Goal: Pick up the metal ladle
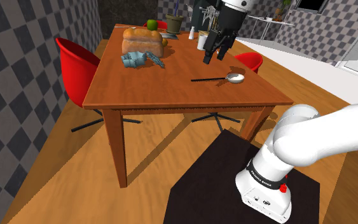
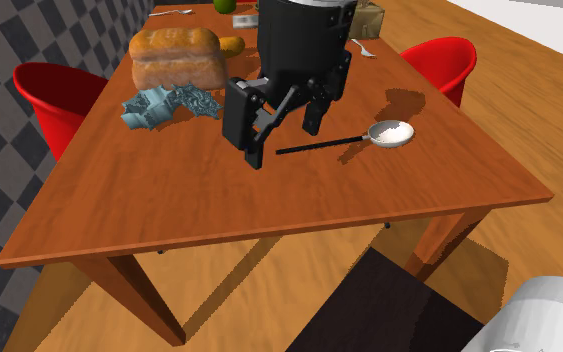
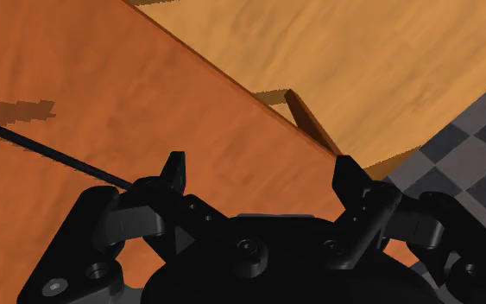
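The ladle lies flat on the brown wooden table, its pale round bowl toward the shoulder view's right and its thin dark handle pointing left. My black gripper hangs open in the air above the handle, tilted, holding nothing. In the second exterior view the gripper stands in front of the handle's free end, with the ladle's bowl off to the right. Through the wrist view the handle runs as a thin black line past one finger, outside the gripper.
A bread loaf and a blue-grey crumpled object lie on the table's left side; a green apple, a plant pot and a white cup stand at the table's far end. Red chairs flank the table.
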Tool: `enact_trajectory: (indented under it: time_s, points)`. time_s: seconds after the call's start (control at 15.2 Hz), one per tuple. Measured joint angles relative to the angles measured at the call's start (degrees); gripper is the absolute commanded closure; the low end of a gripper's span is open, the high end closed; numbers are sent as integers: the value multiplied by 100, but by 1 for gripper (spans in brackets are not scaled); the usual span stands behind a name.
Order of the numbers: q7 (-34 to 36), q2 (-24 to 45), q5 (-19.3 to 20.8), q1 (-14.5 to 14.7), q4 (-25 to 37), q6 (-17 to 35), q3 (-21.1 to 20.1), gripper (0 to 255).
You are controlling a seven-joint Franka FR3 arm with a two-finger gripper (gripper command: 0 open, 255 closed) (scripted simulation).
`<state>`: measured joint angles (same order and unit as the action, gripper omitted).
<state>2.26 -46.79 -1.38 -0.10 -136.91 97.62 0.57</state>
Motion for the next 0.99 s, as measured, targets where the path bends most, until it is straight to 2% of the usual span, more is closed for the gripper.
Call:
enact_trajectory:
  time_s: [0.13, 0.26, 0.59, 0.86, 0.99]
  points:
    - [-137, -16, 33, 17, -36, 11, 80, 0]
    - [-652, -74, 163, 68, -162, 42, 369, 0]
    - [-2318, 72, 613, 205, -370, 290, 1335, 0]
    - [-3719, 395, 963, 355, -283, 445, 2166, 0]
    - [-4401, 749, 1058, 520, -101, 579, 2574, 0]
